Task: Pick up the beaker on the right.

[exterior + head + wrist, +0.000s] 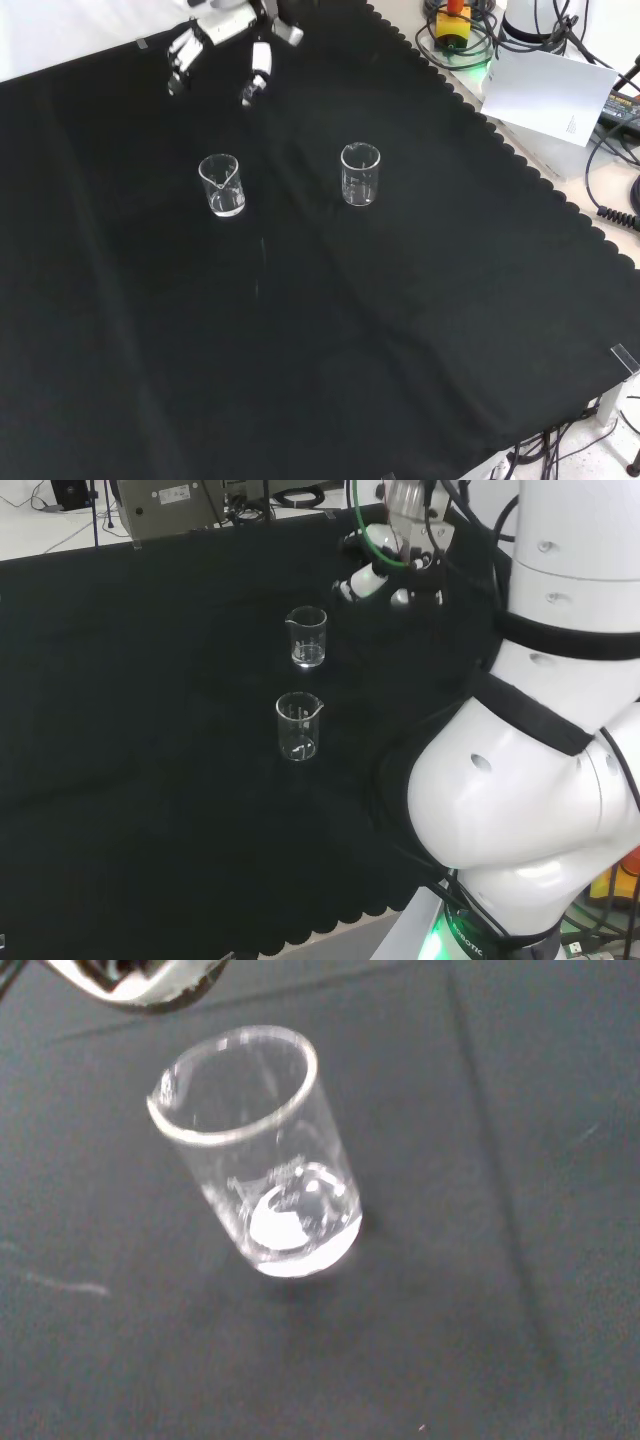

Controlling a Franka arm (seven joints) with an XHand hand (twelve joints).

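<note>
Near beaker (298, 728): standing upright on the black-clothed table (150, 780), closer to the camera in the head view (at right in the front view).
Far beaker (307, 637): sitting just beyond it, the two apart; at left in the front view, spout facing the camera.
Hand (222, 45): hovering past the far beaker, fingers spread and relaxed, gripping nothing, touching neither glass.
</note>
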